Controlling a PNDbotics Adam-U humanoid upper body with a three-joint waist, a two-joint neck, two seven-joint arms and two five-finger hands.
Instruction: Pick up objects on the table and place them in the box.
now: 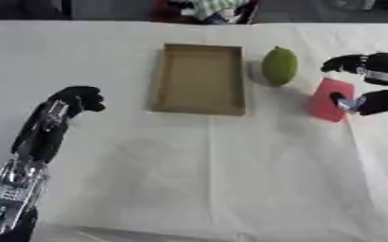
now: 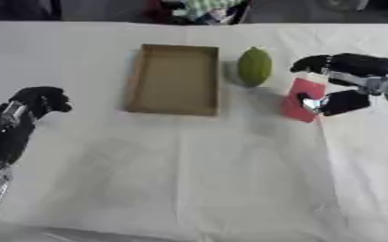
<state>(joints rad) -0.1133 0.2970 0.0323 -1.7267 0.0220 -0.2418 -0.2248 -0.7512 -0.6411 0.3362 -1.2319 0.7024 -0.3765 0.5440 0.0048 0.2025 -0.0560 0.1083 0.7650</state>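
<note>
A shallow cardboard box (image 1: 199, 79) is sitting open and holding nothing on the white tablecloth (image 1: 214, 179), just above the centre of the table. At its 3 o'clock, just beside the right wall, a green oval fruit (image 1: 279, 65) is standing on the cloth. Further toward 4 o'clock from the box, a red block (image 1: 327, 99) is lying on the table, slightly askew.

The right hand (image 2: 339, 101) is reaching in from the 3 o'clock edge and working at the red object: the thumb is pressing on the object's right edge while the fingers (image 2: 313, 63) are arching above its upper corner, so the hand is open around it without having lifted it.

The left hand (image 1: 79, 100) is hovering at 9 o'clock, well apart from the box, its fingers curling inward and grasping nothing
</note>
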